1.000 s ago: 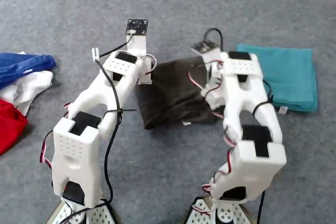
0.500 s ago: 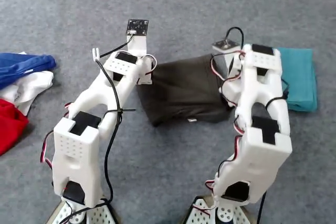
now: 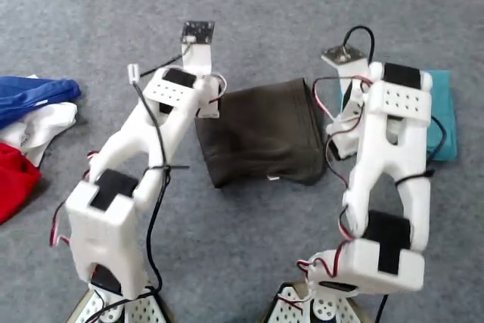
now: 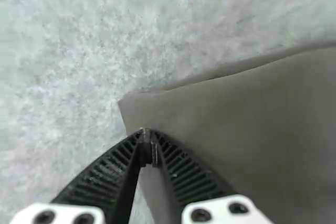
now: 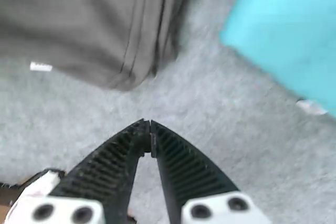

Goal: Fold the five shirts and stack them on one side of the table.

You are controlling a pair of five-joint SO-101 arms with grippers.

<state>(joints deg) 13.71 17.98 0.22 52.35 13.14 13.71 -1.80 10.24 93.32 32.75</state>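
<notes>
**High view: dark shirt folded, both tools pressed together**

Dark shirt [image 3: 261,138] lies folded as a flat, roughly square packet on the grey desk [image 3: 249,28]. It sits between the two arms, and a small white tag shows at its near edge.

Left tool [image 4: 147,145]: fingers pressed together, tips at the dark shirt's edge, just beside one corner. Cannot tell whether any cloth is caught between them.

Right tool [image 5: 147,137]: fingers pressed together with nothing between them. It is over bare desk just off the dark shirt's hemmed corner, in the gap between the dark shirt and the teal shirt [image 3: 442,115].

Teal shirt: folded flat, near the dark shirt on the right arm's side, not touching it. The right arm covers part of it.

Blue shirt [image 3: 34,94], white shirt [image 3: 41,126] and red shirt [image 3: 11,179]: a loose, unfolded heap well apart from the dark shirt, on the left arm's side. The three touch one another, with the white one between the blue and the red.
</notes>
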